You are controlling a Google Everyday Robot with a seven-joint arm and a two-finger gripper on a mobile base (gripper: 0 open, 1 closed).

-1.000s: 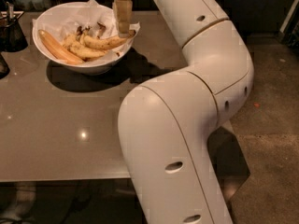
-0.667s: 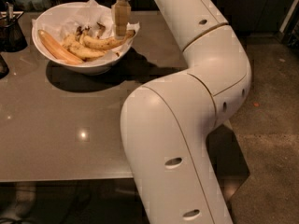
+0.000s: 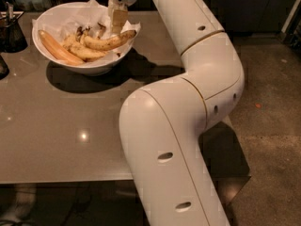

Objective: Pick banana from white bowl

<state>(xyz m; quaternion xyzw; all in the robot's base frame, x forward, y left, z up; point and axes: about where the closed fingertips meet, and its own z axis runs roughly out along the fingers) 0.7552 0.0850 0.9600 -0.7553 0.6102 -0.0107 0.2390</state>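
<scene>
Here, near to far: the arm point(image 3: 178, 140) rises from the lower edge, bends at an elbow on the right, and reaches back to the left over the table point(image 3: 56, 126). Past the tabletop stands the bowl point(image 3: 94, 68), lined with paper, with a dark holder point(image 3: 11, 32) beside it at the left edge.

Inside the bowl, an orange banana point(image 3: 59, 48) lies along the left wall and stubby spotted ones point(image 3: 77, 48) sit at the centre. The banana point(image 3: 109, 42), long and speckled, lies uppermost on the right. Its long axis runs from the bowl's middle up and to the right, and its dark tip reaches the right rim.

The gripper point(image 3: 118, 25) hangs at a tilt over the bowl's right half and nears the banana's upper side slightly toward the tip end. It is not yet closed on the fruit.

Key relation: the banana lies directly beneath the gripper, with its axis running crosswise under it. The pick therefore probably calls for a vertical lift. If the grip is off-centre, the longer stem end may droop.
</scene>
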